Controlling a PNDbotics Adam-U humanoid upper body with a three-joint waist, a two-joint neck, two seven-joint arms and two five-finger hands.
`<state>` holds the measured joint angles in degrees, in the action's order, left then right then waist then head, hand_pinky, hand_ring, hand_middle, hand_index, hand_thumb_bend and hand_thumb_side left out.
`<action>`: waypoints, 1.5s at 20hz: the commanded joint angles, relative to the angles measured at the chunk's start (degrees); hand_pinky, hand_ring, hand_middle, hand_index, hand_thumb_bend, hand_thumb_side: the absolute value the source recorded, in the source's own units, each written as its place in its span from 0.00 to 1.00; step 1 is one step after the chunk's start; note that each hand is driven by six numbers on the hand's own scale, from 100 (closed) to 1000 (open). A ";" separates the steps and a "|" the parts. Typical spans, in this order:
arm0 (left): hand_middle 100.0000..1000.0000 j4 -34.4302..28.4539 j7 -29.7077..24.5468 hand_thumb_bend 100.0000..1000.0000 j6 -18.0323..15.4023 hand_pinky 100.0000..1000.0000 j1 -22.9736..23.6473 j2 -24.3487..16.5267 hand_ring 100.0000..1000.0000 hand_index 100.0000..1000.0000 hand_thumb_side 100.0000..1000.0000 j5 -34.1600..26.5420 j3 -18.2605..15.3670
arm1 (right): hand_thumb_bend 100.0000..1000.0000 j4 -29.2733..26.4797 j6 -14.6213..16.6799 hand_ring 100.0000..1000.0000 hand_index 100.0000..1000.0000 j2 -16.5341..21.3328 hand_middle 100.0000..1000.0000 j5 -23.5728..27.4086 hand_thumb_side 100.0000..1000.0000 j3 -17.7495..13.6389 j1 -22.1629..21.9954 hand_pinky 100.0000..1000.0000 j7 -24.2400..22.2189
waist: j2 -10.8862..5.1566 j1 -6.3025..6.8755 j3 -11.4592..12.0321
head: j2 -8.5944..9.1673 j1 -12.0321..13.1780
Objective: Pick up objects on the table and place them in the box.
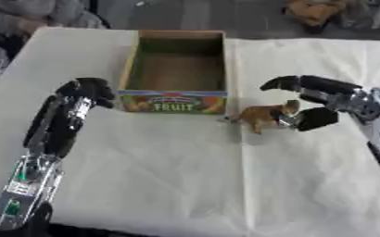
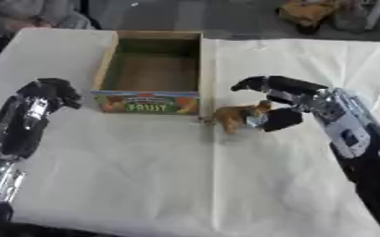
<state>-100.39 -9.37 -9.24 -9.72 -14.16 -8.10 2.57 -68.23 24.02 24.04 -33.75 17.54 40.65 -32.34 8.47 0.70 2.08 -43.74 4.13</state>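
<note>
right hand (image 1: pixel 311 104): comes in from the right, fingers spread above the toy's head, thumb beside it. Looks open round the toy's head end, not yet in a pinch; contact is partly hidden by the fingers.
toy (image 1: pixel 262 115): small brown animal figure, four-legged shape, on the table just right of the box's front right corner, near it but apart from it. Tail end points at the box.
handling (judgement): probably light, hard moulded plastic, stiff, somewhat slick. Thin legs make poor grip points. Take it across the body. Low breakage risk; the main risk is it twisting out of a pinch during the lift.
left hand (image 1: pixel 88 90): idle at the box's left front corner, fingers curled under, holding nothing, apart from the box.
box (image 1: pixel 131 69): open-top cardboard tray, rectangular, brown floor and green walls inside with nothing visible in it. Printed front panel reads FRUIT, with coloured fruit graphics.
table (image 1: pixel 169 176): covered in an off-white cloth or paper, matte, with creases running down the middle.
next (judgement): close on the toy, lift clear of the box wall, move left over the opening, let go.
</note>
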 commanded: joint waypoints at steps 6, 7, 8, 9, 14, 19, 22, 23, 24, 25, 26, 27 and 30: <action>0.54 -0.69 -0.36 0.00 -0.06 0.58 -0.66 -1.19 0.60 0.67 0.55 -0.52 0.08 | 0.00 3.28 -0.18 0.98 0.97 0.65 0.88 -0.80 0.65 -0.72 0.76 0.89 -0.27 | -0.98 0.12 0.19 | -0.31 -0.05; 0.54 -0.69 -0.37 0.00 -0.06 0.58 -0.66 -1.19 0.60 0.67 0.55 -0.53 0.09 | 0.00 3.81 -0.24 0.98 0.97 0.63 0.88 -0.88 0.66 -0.85 0.77 0.89 -0.25 | -0.99 0.13 0.19 | -0.32 -0.04; 0.54 -0.69 -0.40 0.00 -0.05 0.58 -0.66 -1.19 0.60 0.67 0.55 -0.54 0.11 | 0.00 4.36 -0.31 0.98 0.97 0.59 0.88 -1.01 0.66 -0.99 0.81 0.89 -0.21 | -1.00 0.14 0.20 | -0.33 -0.05; 0.54 -0.69 -0.42 0.00 -0.05 0.58 -0.65 -1.19 0.60 0.67 0.55 -0.54 0.12 | 0.00 4.86 -0.36 0.98 0.97 0.55 0.88 -1.16 0.67 -1.13 0.87 0.89 -0.15 | -1.02 0.15 0.20 | -0.34 -0.06; 0.54 -0.69 -0.46 0.00 -0.05 0.58 -0.63 -1.18 0.60 0.67 0.55 -0.55 0.12 | 0.00 6.27 -0.11 0.98 0.97 0.34 0.88 -1.81 0.67 -1.50 1.10 0.89 0.27 | -1.04 0.17 0.18 | -0.37 -0.08; 0.54 -0.69 -0.46 0.00 -0.05 0.58 -0.63 -1.18 0.60 0.67 0.55 -0.55 0.12 | 0.00 6.56 0.14 0.98 0.97 0.29 0.88 -2.03 0.67 -1.54 1.12 0.89 0.48 | -1.04 0.18 0.18 | -0.37 -0.08; 0.54 -0.69 -0.49 0.00 -0.04 0.58 -0.63 -1.18 0.60 0.68 0.56 -0.55 0.15 | 0.00 6.93 0.01 0.97 0.97 0.21 0.86 -2.26 0.69 -1.59 1.10 0.89 0.39 | -1.05 0.19 0.24 | -0.37 -0.09; 0.54 -0.68 -0.53 0.00 -0.03 0.58 -0.64 -1.16 0.61 0.68 0.56 -0.56 0.19 | 0.00 7.63 -0.23 0.97 0.97 -0.05 0.86 -2.64 0.69 -1.66 1.21 0.88 0.25 | -1.06 0.20 0.31 | -0.38 -0.11; 0.54 -0.68 -0.56 0.00 -0.03 0.58 -0.64 -1.15 0.61 0.68 0.56 -0.56 0.21 | 0.00 8.23 -0.26 0.97 0.97 -0.29 0.86 -3.01 0.69 -1.74 1.35 0.88 0.24 | -1.07 0.20 0.34 | -0.38 -0.12; 0.54 -0.68 -0.58 0.00 -0.03 0.58 -0.64 -1.15 0.61 0.68 0.56 -0.57 0.21 | 0.00 8.66 -0.18 0.97 0.97 -0.45 0.86 -3.31 0.69 -1.81 1.44 0.88 0.30 | -1.07 0.21 0.35 | -0.38 -0.12; 0.54 -0.68 -0.59 0.00 -0.03 0.58 -0.64 -1.14 0.61 0.68 0.56 -0.57 0.21 | 0.00 8.97 -0.04 0.97 0.97 -0.55 0.86 -3.54 0.69 -1.86 1.50 0.88 0.40 | -1.07 0.21 0.35 | -0.38 -0.12; 0.54 -0.68 -0.60 0.00 -0.03 0.58 -0.64 -1.14 0.61 0.68 0.56 -0.58 0.21 | 0.00 9.18 0.09 0.97 0.97 -0.61 0.86 -3.71 0.69 -1.91 1.53 0.88 0.50 | -1.07 0.21 0.35 | -0.38 -0.12; 0.54 -0.68 -0.66 0.00 -0.02 0.58 -0.66 -1.12 0.61 0.68 0.56 -0.58 0.27 | 0.00 9.47 0.51 0.95 0.96 -0.99 0.84 -4.22 0.67 -1.79 1.81 0.88 0.65 | -1.08 0.22 0.48 | -0.38 -0.23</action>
<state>-100.39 -9.85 -9.24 -9.72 -14.16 -8.33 2.92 -58.59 24.31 22.68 -37.47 16.10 41.23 -31.84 8.22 0.93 2.49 -43.77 3.96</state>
